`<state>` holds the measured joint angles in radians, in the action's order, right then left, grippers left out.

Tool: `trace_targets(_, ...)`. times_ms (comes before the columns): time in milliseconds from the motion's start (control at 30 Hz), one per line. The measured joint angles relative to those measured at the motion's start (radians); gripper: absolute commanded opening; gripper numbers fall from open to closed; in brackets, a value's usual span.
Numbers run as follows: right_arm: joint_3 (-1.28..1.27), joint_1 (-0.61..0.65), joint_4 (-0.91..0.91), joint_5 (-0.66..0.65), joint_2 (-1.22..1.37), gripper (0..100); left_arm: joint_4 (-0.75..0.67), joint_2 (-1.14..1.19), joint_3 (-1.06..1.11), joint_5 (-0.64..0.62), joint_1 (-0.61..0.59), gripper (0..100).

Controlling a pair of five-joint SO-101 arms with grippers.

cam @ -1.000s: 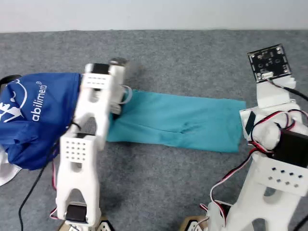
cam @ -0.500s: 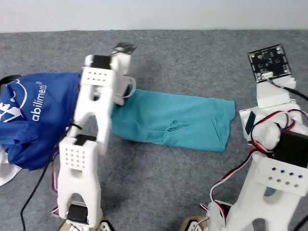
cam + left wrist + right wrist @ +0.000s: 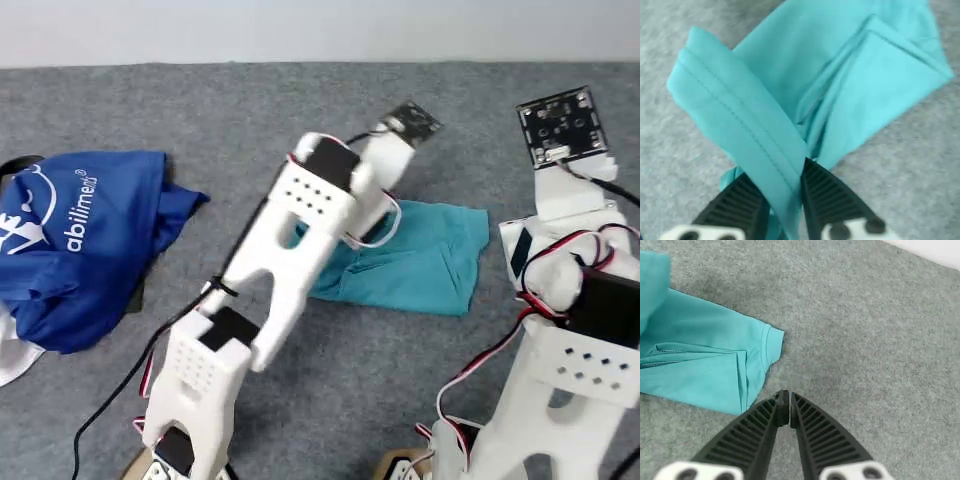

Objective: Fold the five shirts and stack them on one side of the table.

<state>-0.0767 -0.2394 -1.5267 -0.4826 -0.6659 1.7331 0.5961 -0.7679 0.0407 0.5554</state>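
**A:** High view, which step is this?
**B:** Folding the teal shirt [image 3: 430, 265] in half, I'd say. The left arm [image 3: 300, 220] reaches over it. The blue shirt [image 3: 80, 240] lies well apart from it, out of the way.
**A:** Left wrist view?
**B:** The left gripper [image 3: 782, 175] is clamped on a hemmed edge, raised above the rest of the teal shirt. The next move calls for laying that edge flush, then letting go.
**A:** Right wrist view?
**B:** The right gripper [image 3: 785, 402] is closed and empty, just beside the teal shirt's sleeve end. It might crowd the fold.
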Motion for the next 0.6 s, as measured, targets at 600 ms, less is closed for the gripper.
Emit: trace_targets(600,0.000,0.000,0.000,0.000,0.000,1.4,-0.057,0.060,-0.110,-0.009,0.107,2)
